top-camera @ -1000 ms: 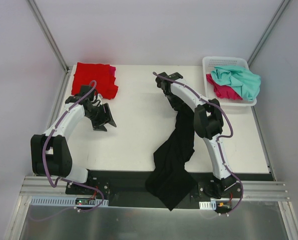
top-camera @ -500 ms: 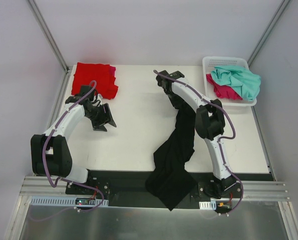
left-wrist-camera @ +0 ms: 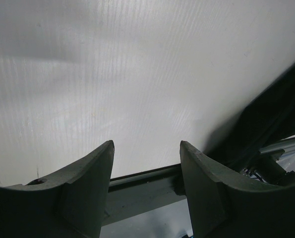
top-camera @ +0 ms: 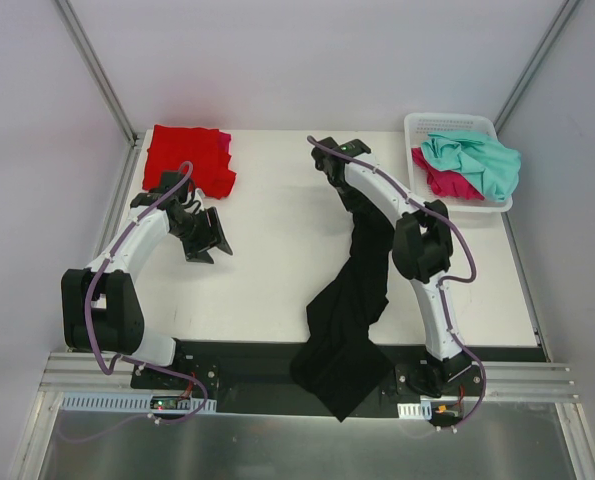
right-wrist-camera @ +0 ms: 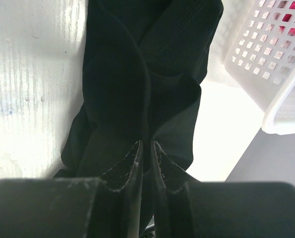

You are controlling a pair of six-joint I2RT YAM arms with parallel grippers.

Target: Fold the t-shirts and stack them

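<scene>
The black t-shirt (top-camera: 352, 300) lies in a long bunched strip from mid-table down over the near edge. My right gripper (right-wrist-camera: 147, 144) is shut on a raised fold at its far end (right-wrist-camera: 137, 64), with cloth pinched between the narrow jaws. From above, that gripper (top-camera: 351, 203) sits under the wrist at the strip's top. A folded red t-shirt (top-camera: 185, 160) lies at the far left with a magenta-pink one (top-camera: 224, 143) showing under it. My left gripper (top-camera: 208, 247) hovers open near them, nothing between its fingers (left-wrist-camera: 88, 173).
A white lattice basket (top-camera: 417, 125) at the far right holds a teal-mint shirt (top-camera: 474, 160) and a magenta one (top-camera: 439, 183). Its wall (right-wrist-camera: 276, 74) stands close to the right of my right gripper. The table's near edge rail (left-wrist-camera: 142, 186) shows below the left gripper.
The right gripper's jaws have closed down onto the black shirt's fold, and its wrist has shifted slightly. The left arm has not moved.
</scene>
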